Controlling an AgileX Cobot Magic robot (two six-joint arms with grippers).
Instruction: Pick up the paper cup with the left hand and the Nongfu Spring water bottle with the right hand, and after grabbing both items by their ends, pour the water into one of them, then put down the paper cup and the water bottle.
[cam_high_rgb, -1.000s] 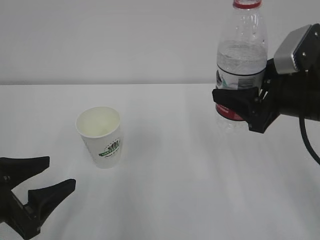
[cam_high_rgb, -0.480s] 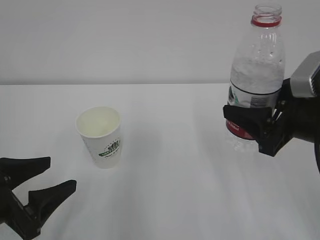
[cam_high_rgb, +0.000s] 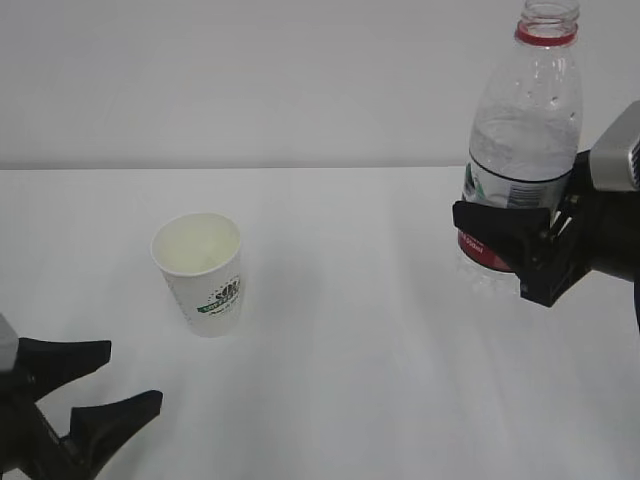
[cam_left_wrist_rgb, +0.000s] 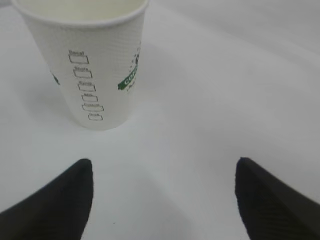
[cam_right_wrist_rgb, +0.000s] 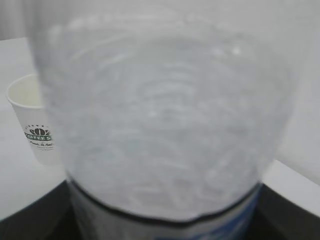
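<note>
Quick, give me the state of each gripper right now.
Left gripper: open, holding nothing, short of the cup.
Right gripper: closed on the bottle.

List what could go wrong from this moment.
The water bottle has no cap and leans slightly in the right gripper, so a jolt could slosh water out. The paper cup stands free and light; the open left gripper could knock it over on approach.
</note>
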